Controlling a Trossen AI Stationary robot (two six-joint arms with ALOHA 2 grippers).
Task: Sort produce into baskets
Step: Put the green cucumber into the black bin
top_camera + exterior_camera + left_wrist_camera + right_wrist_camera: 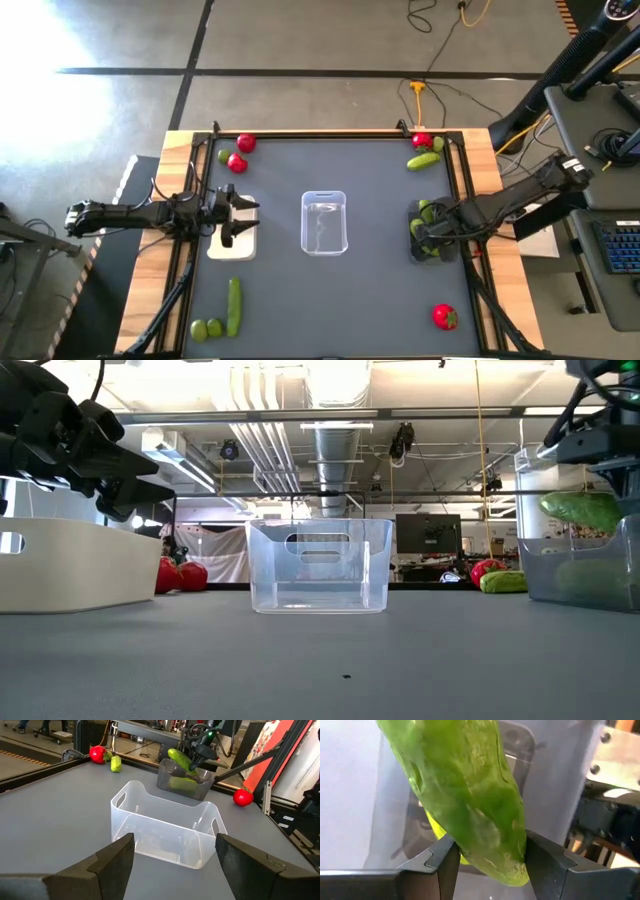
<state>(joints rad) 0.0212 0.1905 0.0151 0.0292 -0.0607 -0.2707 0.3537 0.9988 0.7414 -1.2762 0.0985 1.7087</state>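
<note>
Over the dark grey basket [182,784], cucumber [470,805] slants in right gripper [490,857].

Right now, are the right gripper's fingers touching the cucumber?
Touching. In the right wrist view the cucumber sits between the right gripper, and both fingers press against its sides with no gap, above the dark grey basket.

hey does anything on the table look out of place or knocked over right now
Nothing looks spilled or tipped. The white basket, clear basket and grey basket sit upright. The right gripper holds a cucumber over the grey one.
</note>
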